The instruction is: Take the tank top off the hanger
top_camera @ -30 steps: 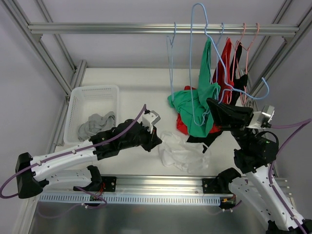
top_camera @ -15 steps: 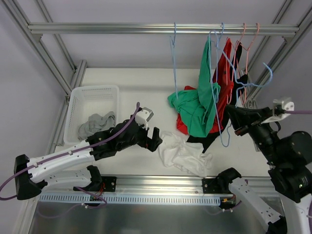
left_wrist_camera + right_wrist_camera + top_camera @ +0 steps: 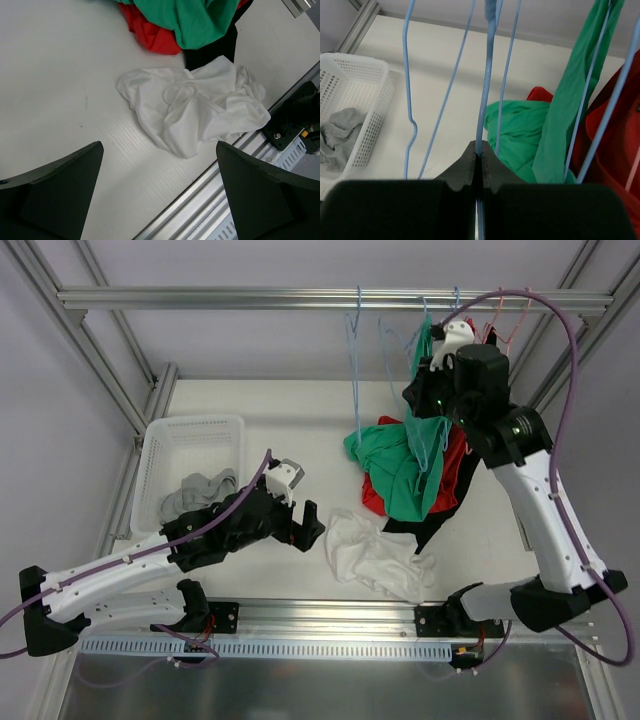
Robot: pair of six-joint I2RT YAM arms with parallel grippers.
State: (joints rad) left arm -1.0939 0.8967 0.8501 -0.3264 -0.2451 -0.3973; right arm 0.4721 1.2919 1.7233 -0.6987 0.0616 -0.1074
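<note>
Top external: one white tank top (image 3: 375, 555), one basket (image 3: 195, 422).

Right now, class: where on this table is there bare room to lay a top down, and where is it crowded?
Bare: the back patch of table between the basket and the green top; a strip right of the hanging clothes. Crowded: around the blue hanger, and in front where the white tank top lies.

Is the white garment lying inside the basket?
No, the white garment lies crumpled on the table, while the basket holds only a grey cloth.
</note>
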